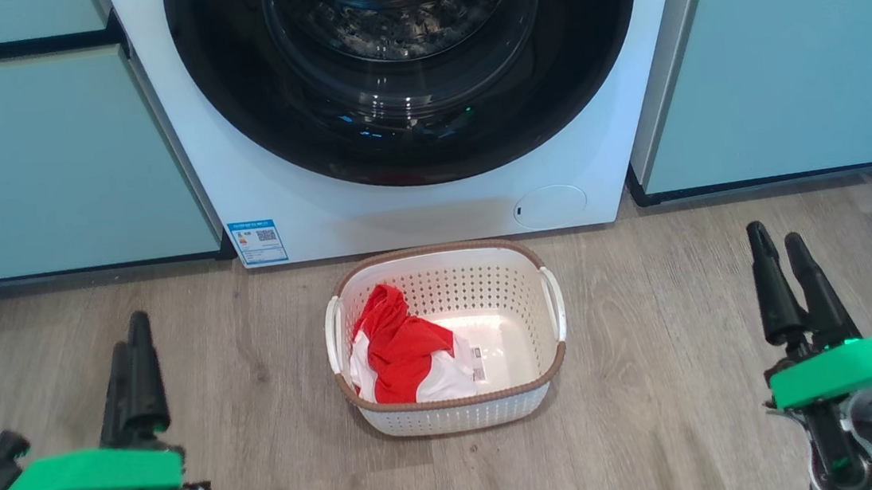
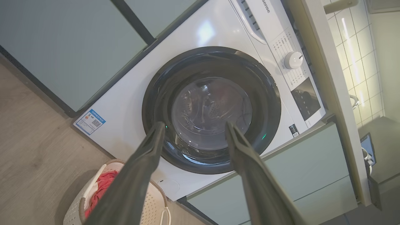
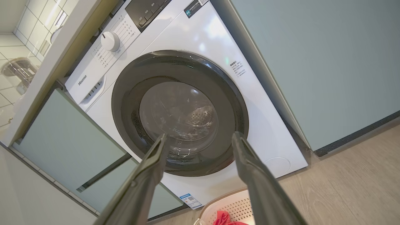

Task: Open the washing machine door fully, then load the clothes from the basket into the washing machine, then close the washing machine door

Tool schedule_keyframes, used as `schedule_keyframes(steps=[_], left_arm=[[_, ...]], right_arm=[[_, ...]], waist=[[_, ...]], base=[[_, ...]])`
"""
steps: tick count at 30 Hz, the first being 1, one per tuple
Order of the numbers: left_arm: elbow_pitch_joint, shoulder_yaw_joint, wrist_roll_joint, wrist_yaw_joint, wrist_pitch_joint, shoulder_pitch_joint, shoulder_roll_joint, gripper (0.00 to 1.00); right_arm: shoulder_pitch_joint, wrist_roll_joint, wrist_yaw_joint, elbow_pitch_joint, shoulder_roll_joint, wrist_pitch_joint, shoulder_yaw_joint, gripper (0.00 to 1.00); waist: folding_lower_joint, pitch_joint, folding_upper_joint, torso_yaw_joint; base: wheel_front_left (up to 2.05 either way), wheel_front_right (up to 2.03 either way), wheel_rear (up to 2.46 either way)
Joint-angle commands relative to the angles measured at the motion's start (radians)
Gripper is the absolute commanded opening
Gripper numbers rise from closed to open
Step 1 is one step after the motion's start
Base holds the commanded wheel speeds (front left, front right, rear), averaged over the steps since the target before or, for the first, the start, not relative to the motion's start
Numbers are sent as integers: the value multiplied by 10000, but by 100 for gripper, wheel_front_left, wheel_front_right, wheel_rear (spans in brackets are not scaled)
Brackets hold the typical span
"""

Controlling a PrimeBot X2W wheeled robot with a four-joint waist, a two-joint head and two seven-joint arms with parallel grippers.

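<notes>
By our shut washing machine door [image 1: 412, 159], the clothes [image 1: 402, 348] lie in the basket [image 1: 452, 417]: nothing done yet. Our left gripper [image 1: 129, 332] and right gripper [image 1: 774, 235] are wide, empty.

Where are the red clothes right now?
In the head view, the clothes lie in the left side of the basket, on the floor just before the washing machine.

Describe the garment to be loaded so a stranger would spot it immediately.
Start at the white washing machine between teal cabinets. On the floor before it sits a cream perforated basket. The clothes lie bunched in its left half, the one bright red-and-white thing there.
</notes>
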Motion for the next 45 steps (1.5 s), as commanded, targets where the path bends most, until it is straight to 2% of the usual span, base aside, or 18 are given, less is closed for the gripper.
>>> schedule_keyframes(steps=[1,6,15,22,31,45], left_arm=[[-470,117,229,21,-90,-578,111,100],[-1025,-332,1387,530,-236,-558,117,100],[-1459,-1594,3689,955,-500,-475,129,100],[-1421,-2324,5083,1169,-704,-413,141,100],[-941,-3129,6416,1683,-996,-270,405,100],[-177,-3607,7853,2091,-1377,-226,438,100]], right_arm=[[-551,-278,0,-461,-106,-103,147,100],[-581,-1468,0,-727,-109,-251,374,100],[-492,-3116,0,-801,-115,-516,689,100],[-351,-3643,0,-402,-119,-722,983,100],[-256,-4445,0,174,-125,-1017,1074,100],[-336,-5205,0,1036,-133,-1400,1272,100]], waist=[[0,-6,0,1],[0,-58,0,8],[0,-133,0,15],[0,-225,0,2],[0,-356,0,-49],[0,-490,0,-73]], base=[[0,0,0],[0,0,0],[0,0,0],[0,0,0],[0,0,0],[0,0,0]])
